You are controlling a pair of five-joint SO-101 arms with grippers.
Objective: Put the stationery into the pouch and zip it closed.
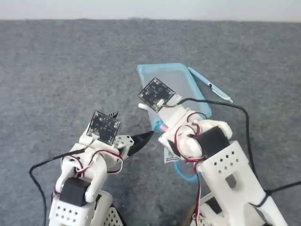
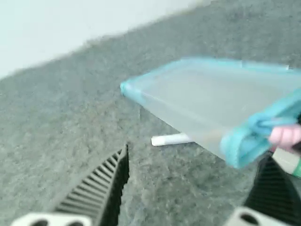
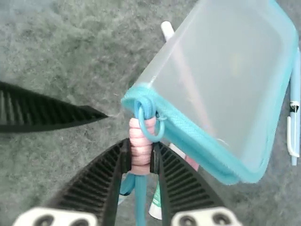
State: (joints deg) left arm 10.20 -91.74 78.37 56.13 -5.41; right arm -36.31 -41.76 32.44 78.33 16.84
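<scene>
The translucent pouch (image 1: 175, 84) with blue trim lies on the grey carpet, its near corner lifted. My right gripper (image 3: 140, 147) is shut on the pink pull tab (image 3: 141, 141) at that corner, beside a blue zipper ring (image 3: 149, 123). A pink pen-like shape (image 3: 188, 80) shows through the pouch wall (image 3: 225, 70). A white pen (image 2: 171, 140) pokes out from under the pouch (image 2: 211, 101). A blue pen (image 1: 212, 85) lies on the carpet along the pouch's far side. My left gripper (image 2: 188, 188) stands open just short of the lifted corner, with nothing between its fingers.
Grey carpet (image 1: 56, 70) covers the table, with free room to the left and behind the pouch. A white and green item (image 3: 157, 202) sits under the right gripper. The left arm's black finger (image 3: 47, 113) lies close beside the pull tab.
</scene>
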